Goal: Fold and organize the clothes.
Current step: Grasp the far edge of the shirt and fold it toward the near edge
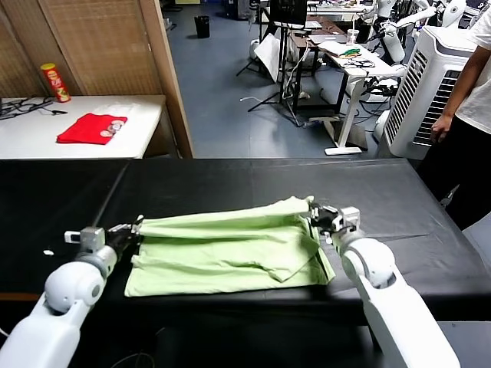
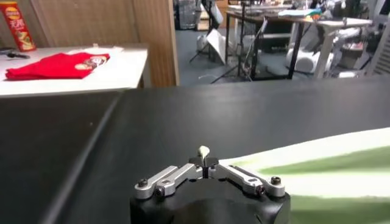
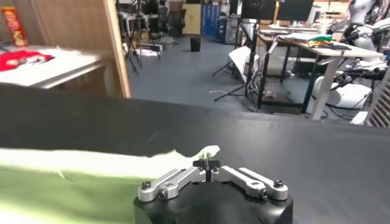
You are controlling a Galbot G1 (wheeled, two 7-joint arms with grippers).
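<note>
Both arms reach forward low over the black cloth-covered table (image 1: 230, 180), forearms nearly level, one at each end of the pale light-green short-sleeved cotton shirt (image 1: 230, 253). The shirt lies spread crosswise between the two sets of fingers, its far edge pulled into a taut line from one to the other while the rest lies rumpled on the table, nearer the robot than that line.

The left gripper (image 1: 132, 228) sits at the shirt's left end. Its fingers are pinched together on a corner of the fabric; in the left wrist view a small tuft of pale cloth sticks up just above the closed left fingertips (image 2: 203, 159), and the green shirt (image 2: 317, 170) runs off to one side of them.

The right gripper (image 1: 314, 215) sits at the shirt's right end, its wrist angled inward toward the cloth. Its fingers are likewise squeezed tight on a corner, and in the right wrist view a peak of green fabric (image 3: 91, 176) rises right beside the right fingertips (image 3: 207, 165).

Well beyond the left fingers, on a white side table (image 1: 138, 126), lie a small red folded garment (image 1: 92, 128) and a red and yellow cylindrical can (image 1: 55, 82).
</note>
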